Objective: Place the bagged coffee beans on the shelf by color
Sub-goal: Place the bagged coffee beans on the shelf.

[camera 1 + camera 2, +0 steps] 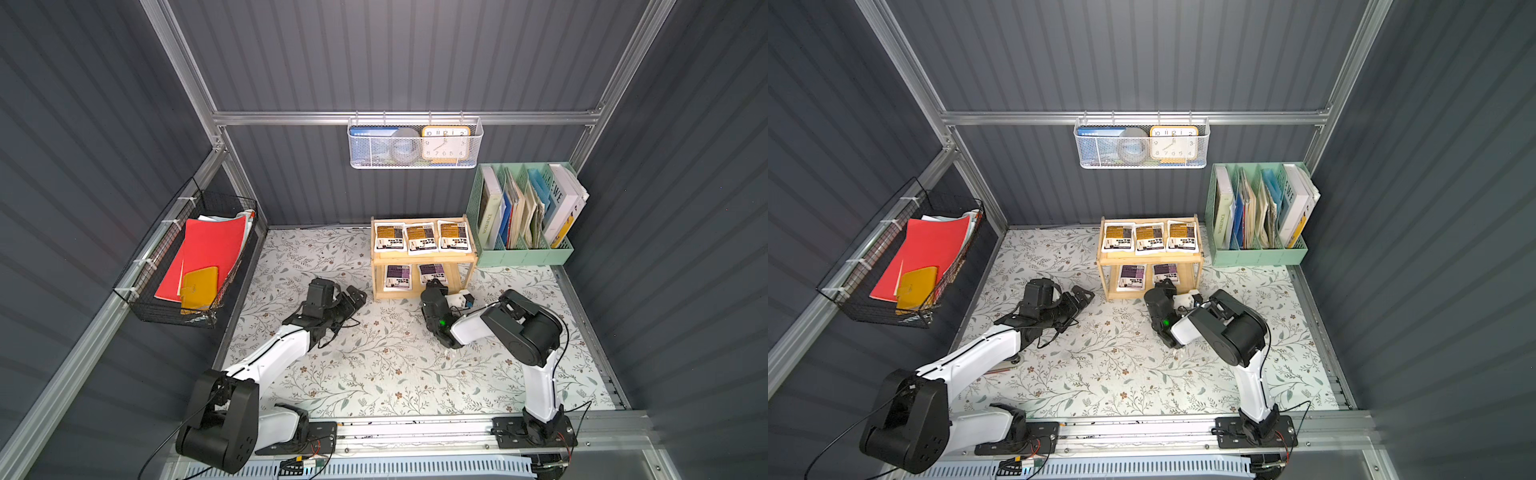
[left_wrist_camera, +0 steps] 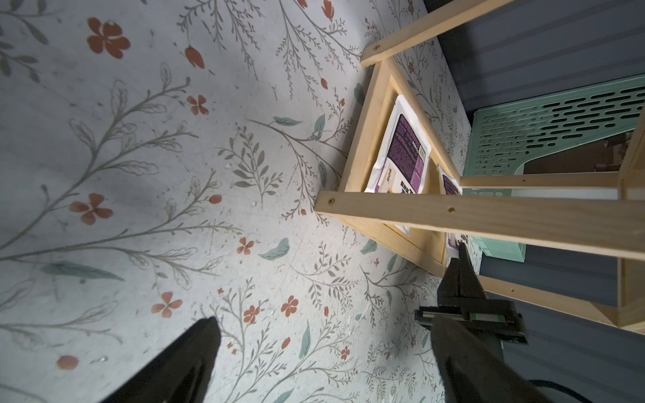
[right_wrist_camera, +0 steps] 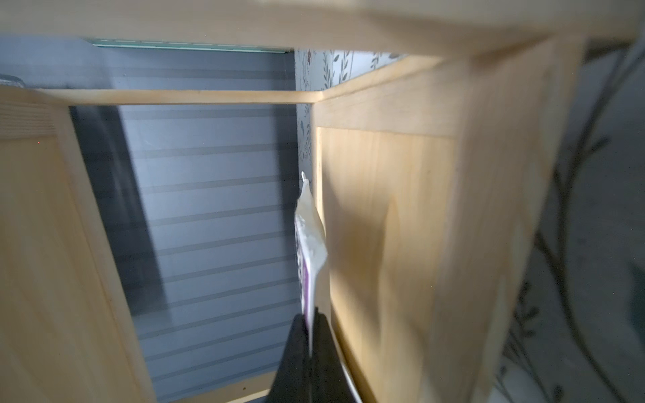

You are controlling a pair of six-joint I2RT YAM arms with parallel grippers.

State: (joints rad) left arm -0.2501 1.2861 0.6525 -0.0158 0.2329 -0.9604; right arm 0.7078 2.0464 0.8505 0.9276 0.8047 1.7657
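**Top views.** Wooden shelf [image 1: 424,259], two tiers, stands at the back of the flowered table [image 1: 374,365], just beside a green file rack [image 1: 523,253].
- Upper tier: three yellow pouches [image 1: 420,238], flat, in a row.
- Lower tier: left purple pouch [image 1: 398,277], lying flat. Right purple pouch [image 1: 432,273], its near edge at the right tool [image 1: 434,284], which reaches into the front opening.
- Left tool [image 1: 353,296]: low over the table, apart from the shelf, holding nothing.

**Left wrist view.**
- Left tool [image 2: 324,335]: fingers spread wide over bare table.
- Both purple pouches sit in the lower tray.
- Right tool [image 2: 461,265]: tips pressed together on the edge of the right purple pouch [image 2: 451,185].

**Right wrist view.**
- Right tool [image 3: 310,335]: pinching the right purple pouch [image 3: 310,237] by one edge.
- The pouch is seen edge-on, inside the shelf [image 3: 384,226], close along one board. Whether it touches the board cannot be told.
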